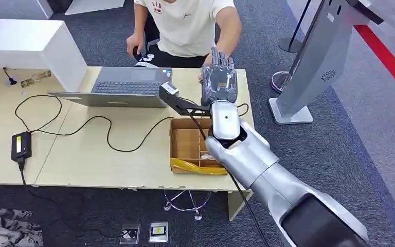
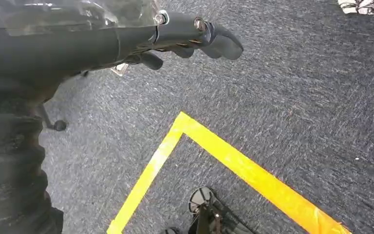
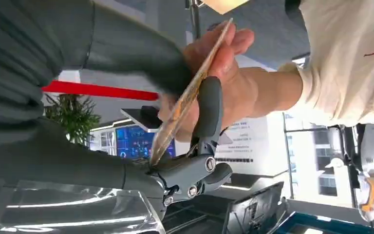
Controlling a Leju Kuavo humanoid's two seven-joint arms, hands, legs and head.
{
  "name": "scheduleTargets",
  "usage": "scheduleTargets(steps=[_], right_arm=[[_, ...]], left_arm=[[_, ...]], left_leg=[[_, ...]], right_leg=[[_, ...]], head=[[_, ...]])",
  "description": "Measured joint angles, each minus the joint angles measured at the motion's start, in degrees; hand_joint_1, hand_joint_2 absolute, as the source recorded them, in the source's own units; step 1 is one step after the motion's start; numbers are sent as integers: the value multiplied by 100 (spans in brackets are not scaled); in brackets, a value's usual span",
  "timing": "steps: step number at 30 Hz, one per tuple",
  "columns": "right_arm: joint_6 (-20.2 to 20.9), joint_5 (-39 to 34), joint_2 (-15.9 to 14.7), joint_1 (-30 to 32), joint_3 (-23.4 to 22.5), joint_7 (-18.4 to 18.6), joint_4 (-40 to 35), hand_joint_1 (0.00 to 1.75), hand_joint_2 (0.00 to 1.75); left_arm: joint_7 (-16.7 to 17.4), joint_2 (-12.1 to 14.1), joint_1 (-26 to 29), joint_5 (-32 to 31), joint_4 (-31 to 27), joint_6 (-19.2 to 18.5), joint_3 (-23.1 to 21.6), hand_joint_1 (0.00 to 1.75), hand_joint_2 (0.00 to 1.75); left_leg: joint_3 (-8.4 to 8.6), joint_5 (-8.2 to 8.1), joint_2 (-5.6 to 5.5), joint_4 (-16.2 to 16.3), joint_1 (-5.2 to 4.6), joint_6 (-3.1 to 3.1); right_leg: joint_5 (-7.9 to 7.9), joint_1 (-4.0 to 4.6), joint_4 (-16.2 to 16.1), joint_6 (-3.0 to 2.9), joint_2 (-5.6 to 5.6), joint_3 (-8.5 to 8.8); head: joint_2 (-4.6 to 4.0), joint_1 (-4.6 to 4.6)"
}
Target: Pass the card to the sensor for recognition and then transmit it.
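Observation:
My right hand [image 1: 219, 82] reaches over the table's far edge toward a seated person [image 1: 190, 25]. In the right wrist view a thin card [image 3: 185, 102] is seen edge-on, pinched between my thick thumb and a dark finger [image 3: 209, 112]. The person's hand [image 3: 238, 83] also grips the card from the other side. A small grey camera [image 1: 168, 91] on a black bracket is fixed to my right wrist. My left hand [image 2: 195, 36] hangs over the carpet and holds nothing, its fingers loosely extended.
An open laptop [image 1: 128, 85] sits at the table's [image 1: 82, 159] far side, with a cable running to a power brick [image 1: 20, 145]. An open cardboard box [image 1: 187, 146] lies under my right forearm. A grey kiosk stand [image 1: 316, 62] rises right of the table. Yellow tape [image 2: 253, 173] marks the floor.

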Motion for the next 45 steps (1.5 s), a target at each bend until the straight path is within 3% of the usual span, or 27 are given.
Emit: scheduleTargets(steps=[3,7,9,16,24,29,37,45], right_arm=[[-298,136,11,-5,42,4,55,0,175],[-820,247,-9,9,53,-323,38,0,175],[-813,267,-57,106,24,-417,-169,0,175],[12,221,-535,942,-240,-690,-1992,0,175],[972,-400,-1392,2474,-455,-852,-4735,0,175],[1191,-603,-1836,3127,-446,-822,-5709,0,175],[1403,210,-2278,3697,-345,-575,-5875,0,175],[1346,586,-2352,3739,-144,-450,-5309,0,175]], left_arm=[[0,0,4,-39,0,0,0,0,175],[0,4,20,-146,0,0,0,0,175],[0,7,23,-179,0,0,0,0,175],[0,30,50,-260,0,-2,-2,0,175],[142,96,80,-446,2,-22,-2,0,175],[175,133,76,-507,0,-28,-4,0,175],[173,149,67,-522,2,-22,-7,0,175],[173,149,52,-560,0,-24,-20,0,175]], left_leg=[[-1,0,0,0,0,0],[1,0,4,0,0,0],[3,0,3,1,0,0],[8,-1,6,1,0,0],[5,-8,14,0,0,2],[5,-8,22,-1,0,1],[3,-8,22,-1,-1,2],[1,-8,22,-1,0,2]], right_leg=[[0,0,0,0,0,-1],[0,0,0,0,3,-1],[0,0,0,0,3,-1],[0,-1,-2,0,11,0],[-1,-1,-4,-1,23,-6],[-1,-1,-4,-1,27,-7],[0,-1,-4,-1,27,-6],[-1,-1,-4,-1,26,-6]], head=[[2,0],[2,0],[0,0],[2,0],[0,0],[0,0],[2,-2],[0,0]])
